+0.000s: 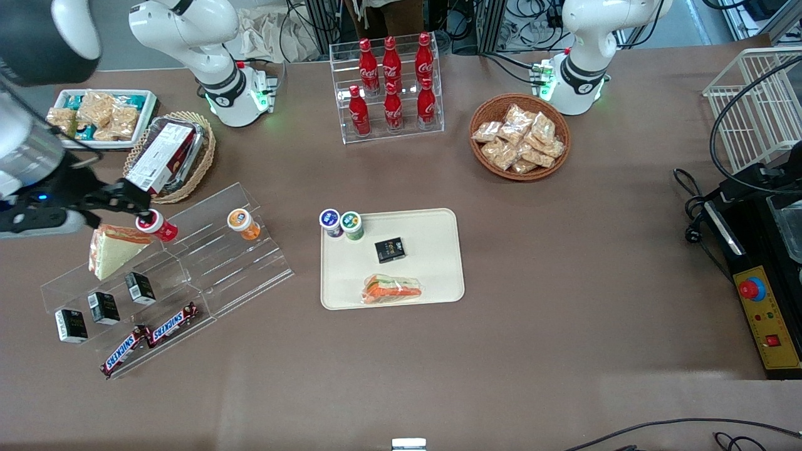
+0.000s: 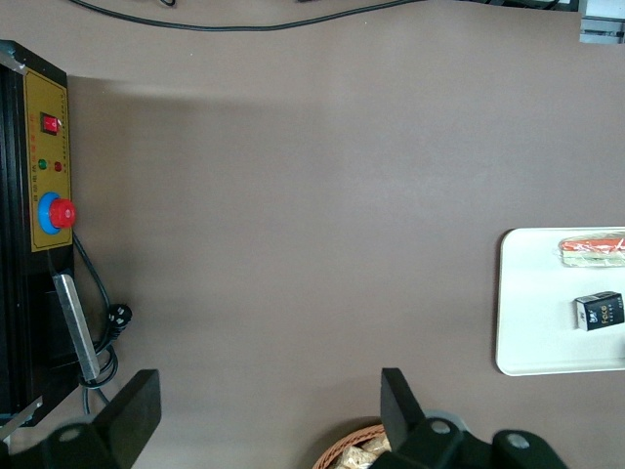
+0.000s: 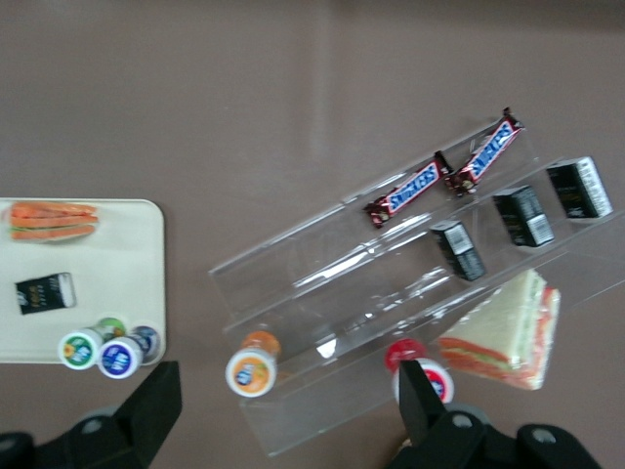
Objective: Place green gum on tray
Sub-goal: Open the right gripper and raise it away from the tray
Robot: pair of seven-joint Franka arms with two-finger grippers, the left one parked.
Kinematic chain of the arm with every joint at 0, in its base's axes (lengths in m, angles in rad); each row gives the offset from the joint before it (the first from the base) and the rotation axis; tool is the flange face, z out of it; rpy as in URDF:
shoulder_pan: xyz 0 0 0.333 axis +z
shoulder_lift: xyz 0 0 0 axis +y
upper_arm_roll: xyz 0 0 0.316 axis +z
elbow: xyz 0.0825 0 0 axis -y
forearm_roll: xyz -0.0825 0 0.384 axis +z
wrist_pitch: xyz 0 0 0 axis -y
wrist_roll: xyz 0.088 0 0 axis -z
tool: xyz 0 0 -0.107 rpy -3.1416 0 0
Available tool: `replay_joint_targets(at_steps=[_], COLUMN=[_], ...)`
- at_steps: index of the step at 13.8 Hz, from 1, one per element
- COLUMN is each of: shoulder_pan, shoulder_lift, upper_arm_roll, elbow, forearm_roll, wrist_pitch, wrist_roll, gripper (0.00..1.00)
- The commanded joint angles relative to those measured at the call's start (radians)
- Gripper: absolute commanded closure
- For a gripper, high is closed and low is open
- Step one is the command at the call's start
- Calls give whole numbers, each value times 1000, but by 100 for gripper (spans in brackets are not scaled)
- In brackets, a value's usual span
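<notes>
Right arm's black two-finger gripper (image 3: 288, 403) hovers above the clear acrylic stepped display rack (image 1: 241, 266) toward the working arm's end of the table. Its fingers (image 3: 156, 403) are spread wide, with nothing between them. The closest item is a small red-lidded bottle (image 1: 156, 226) on the rack's upper step, approx. under one finger and not gripped. An orange-lidded bottle (image 1: 243, 223) stands on the step below, a little nearer the tray.

The small cylindrical green gum bottle, white-rimmed lid w/ green-and-yellow label (image 1: 352, 225), stands upright, well apart from the gripper. It sits inside the corner of the large flat cream-coloured plastic tray (image 1: 438, 263), the corner farthest from the front camera on the rack's side. It is touching or just beside a purple-lidded bottle (image 1: 330, 222) at the tray's very corner. Also on the tray are a small black box (image 1: 390, 250) and a wrapped sandwich (image 1: 391, 290), both clear of the gum.

Judging by this layout, the gum is already on the tray and the placement looks done.

On handling, the bottle is prob. light, rigid plastic w/ smooth, somewhat slippery sides. It is not fragile but is easy to tip, being small. The best hold would be across the round body just below the lid, coming from above w/ moderate squeeze. The finger line should run so that neither pad lands on the purple neighbour, which leaves little or no gap on that side.
</notes>
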Motion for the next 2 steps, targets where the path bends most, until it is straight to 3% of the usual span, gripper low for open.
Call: replay_joint_targets(at_steps=[1,2], shoulder_pan=[43,43], shoulder_lift=[-6,-4], upper_arm_roll=[-60,-61], elbow=[3,3], forearm_roll=[6,6], wrist_pitch=[-19,-28], wrist_roll=[-28,-31], gripper=[1,1])
